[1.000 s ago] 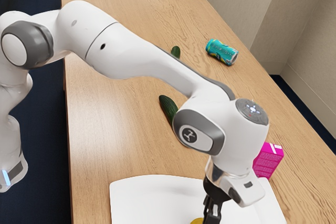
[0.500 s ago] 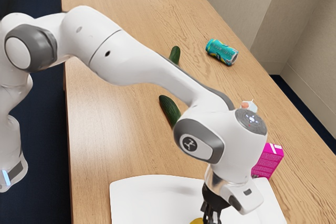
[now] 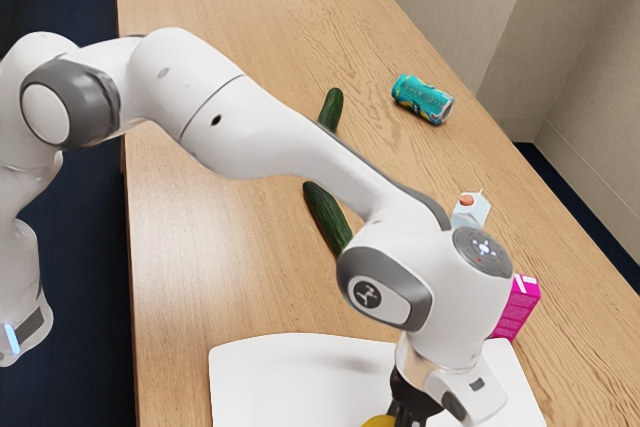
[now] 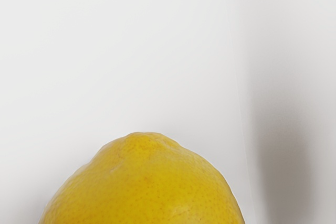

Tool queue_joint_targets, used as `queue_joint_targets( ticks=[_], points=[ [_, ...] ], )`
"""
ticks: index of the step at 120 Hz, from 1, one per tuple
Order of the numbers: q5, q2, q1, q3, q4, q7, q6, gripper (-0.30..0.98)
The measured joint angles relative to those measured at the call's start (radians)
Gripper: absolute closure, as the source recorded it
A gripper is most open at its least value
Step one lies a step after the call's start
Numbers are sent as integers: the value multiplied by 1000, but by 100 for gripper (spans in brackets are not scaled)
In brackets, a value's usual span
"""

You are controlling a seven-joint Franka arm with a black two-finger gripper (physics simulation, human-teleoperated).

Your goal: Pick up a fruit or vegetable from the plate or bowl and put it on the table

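Have yellow fruit (image 4: 147,187) at gripper (image 3: 408,417), within white plate's (image 3: 290,377) edges. Cannot tell how far open, or whether gripping. Note pink box (image 3: 517,307) near rim, more tabletop (image 3: 210,247) toward exterior view's left.

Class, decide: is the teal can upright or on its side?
On its side: the teal can lies lengthwise on the table, its silver end facing sideways.

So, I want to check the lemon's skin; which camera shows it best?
The wrist view: the lemon is large there, its dimpled skin plain. The exterior view gives just a small yellow part of it, at the picture's lower edge beside the claw.
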Motion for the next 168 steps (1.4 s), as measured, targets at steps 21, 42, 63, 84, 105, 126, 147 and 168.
queue_joint_targets(
  ticks=[21,42,63,84,105,126,147,168],
  points=[
    [-1,2,0,0,-4,-4,10,15],
    [3,-3,-1,-1,-6,-12,13,34],
    [13,-55,-3,-3,7,-22,-14,39],
    [83,-45,-34,-11,138,-26,-71,39],
    [120,166,-174,-3,440,-18,-121,39],
    [137,243,-254,11,548,-10,-166,39],
    [142,248,-282,26,561,-3,-185,36],
    [152,241,-295,33,561,5,-194,10]
  ],
)
